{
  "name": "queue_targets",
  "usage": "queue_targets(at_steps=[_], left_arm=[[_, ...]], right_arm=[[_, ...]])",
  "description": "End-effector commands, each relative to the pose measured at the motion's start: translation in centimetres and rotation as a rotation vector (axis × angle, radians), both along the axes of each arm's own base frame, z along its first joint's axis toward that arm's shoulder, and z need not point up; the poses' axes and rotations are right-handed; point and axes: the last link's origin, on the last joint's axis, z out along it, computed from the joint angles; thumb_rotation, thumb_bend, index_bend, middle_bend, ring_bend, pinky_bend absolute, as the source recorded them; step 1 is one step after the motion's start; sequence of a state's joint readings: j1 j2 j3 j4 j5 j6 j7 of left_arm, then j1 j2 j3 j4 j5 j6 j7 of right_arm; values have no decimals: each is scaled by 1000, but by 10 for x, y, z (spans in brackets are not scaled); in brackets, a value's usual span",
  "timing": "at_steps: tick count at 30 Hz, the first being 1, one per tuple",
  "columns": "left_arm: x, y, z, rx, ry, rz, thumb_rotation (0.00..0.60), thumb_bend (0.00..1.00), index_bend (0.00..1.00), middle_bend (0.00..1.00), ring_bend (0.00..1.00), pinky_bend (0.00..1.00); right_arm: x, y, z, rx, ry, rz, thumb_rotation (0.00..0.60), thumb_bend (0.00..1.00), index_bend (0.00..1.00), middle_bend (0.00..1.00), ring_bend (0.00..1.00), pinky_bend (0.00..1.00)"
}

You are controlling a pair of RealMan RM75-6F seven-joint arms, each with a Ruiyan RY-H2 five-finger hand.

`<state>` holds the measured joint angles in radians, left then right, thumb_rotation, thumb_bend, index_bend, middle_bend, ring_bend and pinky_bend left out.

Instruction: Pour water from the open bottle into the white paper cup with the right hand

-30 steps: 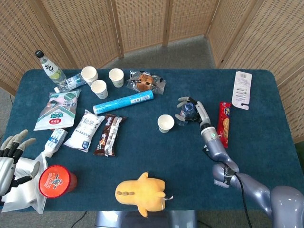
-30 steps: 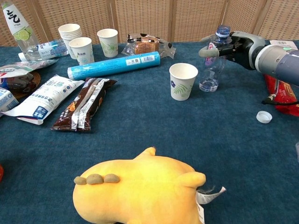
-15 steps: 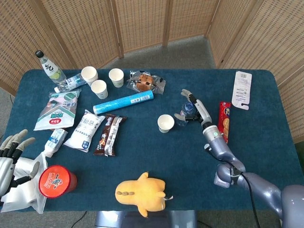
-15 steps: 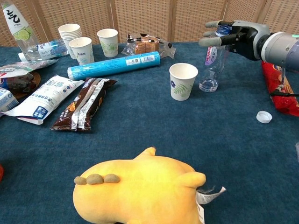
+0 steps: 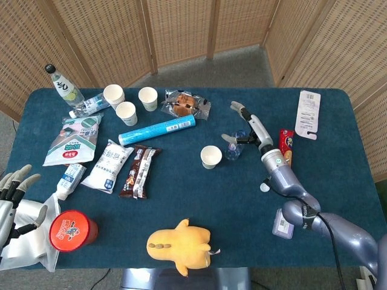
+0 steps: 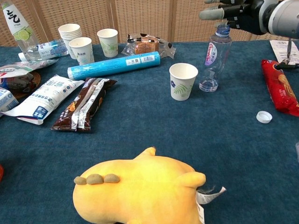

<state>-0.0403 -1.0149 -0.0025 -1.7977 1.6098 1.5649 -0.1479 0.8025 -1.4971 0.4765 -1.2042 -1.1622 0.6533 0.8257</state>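
Observation:
The open clear bottle point(image 6: 213, 59) stands upright on the blue table, just right of the white paper cup point(image 6: 182, 81) with a leaf print. From the head view the cup point(image 5: 210, 156) and bottle point(image 5: 235, 147) sit mid-table. My right hand point(image 6: 236, 9) hovers above the bottle with fingers spread, holding nothing; it also appears over the bottle from the head view point(image 5: 249, 128). The bottle's white cap point(image 6: 264, 116) lies on the cloth to the right. My left hand point(image 5: 12, 196) rests open at the table's left front edge.
A yellow plush toy point(image 6: 140, 189) fills the near front. A red snack packet point(image 6: 280, 91) lies right of the bottle. A blue tube point(image 6: 114, 65), chocolate bars point(image 6: 84, 109), spare paper cups point(image 6: 79, 44), a wrapped pastry point(image 6: 145, 46) and snack bags crowd the left and back.
My right hand has let go of the bottle and risen above it, fingers spreading. The bottle stays standing beside the cup.

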Motion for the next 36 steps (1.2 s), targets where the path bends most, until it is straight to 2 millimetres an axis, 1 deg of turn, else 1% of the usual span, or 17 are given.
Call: queue_targets(at_steps=[1, 3, 5, 7, 8, 10, 12, 13, 15, 17, 21, 27, 32, 36], left_arm=[[-1, 1, 0, 0, -1, 1, 353, 465, 132, 58, 0, 0], [-2, 1, 0, 1, -2, 2, 351, 465, 133, 58, 0, 0], [-3, 1, -1, 0, -6, 5, 349, 465, 134, 58, 0, 0], [-4, 0, -2, -7, -16, 9, 348, 465, 136, 59, 0, 0], [-5, 0, -3, -9, -19, 13, 350, 465, 137, 59, 0, 0], [-8, -1, -4, -12, -22, 22, 351, 465, 137, 58, 0, 0], [-9, -2, -5, -12, -24, 28, 351, 465, 138, 59, 0, 0], [-10, -2, -5, -11, -25, 31, 349, 465, 139, 59, 0, 0], [-12, -2, -5, -12, -29, 32, 348, 465, 141, 59, 0, 0], [-13, -3, -6, -20, -40, 33, 352, 465, 144, 59, 0, 0], [-15, -3, -6, -28, -38, 37, 351, 464, 146, 60, 0, 0], [-18, -7, -7, -51, -33, 60, 351, 465, 146, 60, 0, 0], [-24, -15, -8, -72, -36, 81, 351, 465, 147, 60, 0, 0], [-25, -23, -11, -96, -26, 82, 350, 465, 147, 61, 0, 0]], right_arm=[[7, 4, 29, -58, -3, 13, 564, 208, 0, 34, 0, 0], [7, 8, 40, -90, -1, 12, 596, 205, 19, 52, 0, 0], [4, 15, 51, -134, 24, 14, 600, 203, 84, 115, 0, 0], [-2, 22, 62, -193, 57, 8, 600, 203, 204, 224, 17, 0], [-4, 25, 66, -213, 61, 0, 600, 206, 242, 249, 32, 0], [-10, 35, 74, -243, 82, -16, 600, 221, 350, 307, 99, 17], [-17, 43, 80, -266, 131, -24, 600, 251, 427, 357, 162, 71], [-23, 48, 82, -274, 183, -24, 600, 269, 463, 386, 197, 99], [-33, 58, 86, -281, 269, -16, 600, 282, 514, 417, 233, 117], [-46, 70, 89, -297, 364, -9, 600, 282, 534, 422, 237, 119], [-68, 96, 93, -320, 486, -12, 600, 284, 536, 421, 238, 119], [-92, 127, 103, -350, 633, -32, 600, 283, 530, 422, 238, 119], [-113, 155, 113, -401, 851, -42, 600, 282, 528, 422, 237, 119], [-126, 177, 115, -431, 991, -49, 600, 282, 526, 422, 224, 115]])
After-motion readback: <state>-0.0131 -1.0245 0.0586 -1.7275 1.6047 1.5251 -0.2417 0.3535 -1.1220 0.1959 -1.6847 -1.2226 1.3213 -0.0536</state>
